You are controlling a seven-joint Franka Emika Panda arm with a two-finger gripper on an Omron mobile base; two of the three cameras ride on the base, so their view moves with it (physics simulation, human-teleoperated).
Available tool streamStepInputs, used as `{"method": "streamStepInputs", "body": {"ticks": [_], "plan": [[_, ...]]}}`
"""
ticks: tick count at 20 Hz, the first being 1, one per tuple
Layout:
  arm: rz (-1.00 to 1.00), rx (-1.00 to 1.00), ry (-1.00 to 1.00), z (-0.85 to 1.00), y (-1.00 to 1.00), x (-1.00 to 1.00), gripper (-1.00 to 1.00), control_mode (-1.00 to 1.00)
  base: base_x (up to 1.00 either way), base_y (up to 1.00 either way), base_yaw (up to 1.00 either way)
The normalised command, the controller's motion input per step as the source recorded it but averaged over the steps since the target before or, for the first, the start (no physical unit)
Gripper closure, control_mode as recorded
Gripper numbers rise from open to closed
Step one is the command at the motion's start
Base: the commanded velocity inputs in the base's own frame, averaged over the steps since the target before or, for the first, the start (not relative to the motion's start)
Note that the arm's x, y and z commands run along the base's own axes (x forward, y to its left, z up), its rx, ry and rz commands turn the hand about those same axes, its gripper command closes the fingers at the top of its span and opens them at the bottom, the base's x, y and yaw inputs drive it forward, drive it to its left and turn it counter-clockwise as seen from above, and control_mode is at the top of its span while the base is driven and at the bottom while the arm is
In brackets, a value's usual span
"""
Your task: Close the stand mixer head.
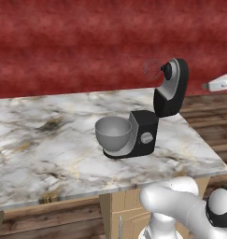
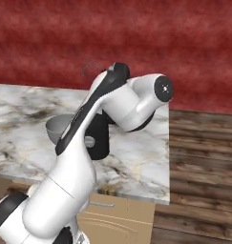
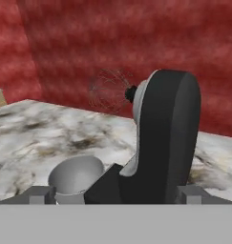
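The stand mixer head [image 1: 172, 88] is tipped fully back on its hinge above the black base column [image 1: 144, 132], near the right end of the marble table [image 1: 49, 154]. Its long axis runs close to vertical, leaning slightly away from the grey bowl [image 1: 113, 133]; the free end is up, with the wire whisk [image 1: 152, 68] sticking out sideways over the bowl side and the grey underside facing the bowl. In the hand view the rounded black back of the head [image 3: 167, 138] sits directly ahead of my end effector [image 3: 115, 195], close in, with the two fingertips [image 3: 40, 194] set wide apart on either side of it and touching nothing that I can see. Judgement: rigid hard shell, smooth and probably slippery, moving only about the hinge; moderate resistance, and it may drop once past balance. No grasp should be needed, so I would push on the upper back of the shell, far from the hinge for leverage. Avoid the whisk; thin wire, likely to bend.
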Motion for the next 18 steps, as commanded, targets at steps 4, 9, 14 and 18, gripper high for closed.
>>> {"method": "streamStepInputs", "body": {"ticks": [4, 9, 14, 18], "plan": [[0.18, 0.0, -0.01, -0.2, 0.0, 0.66, -1.0, -1.0, 0.0, 0.0, 0.0], [0.21, 0.0, -0.03, -0.11, 0.0, 0.61, -1.0, -1.0, 0.0, 0.0, 0.0], [0.22, 0.0, -0.01, -0.09, 0.12, 0.57, -1.0, -1.0, 0.0, 0.0, 0.0], [0.26, -0.07, -0.03, -0.28, 0.68, 0.74, -1.0, -1.0, 0.0, 0.0, 0.0]]}}
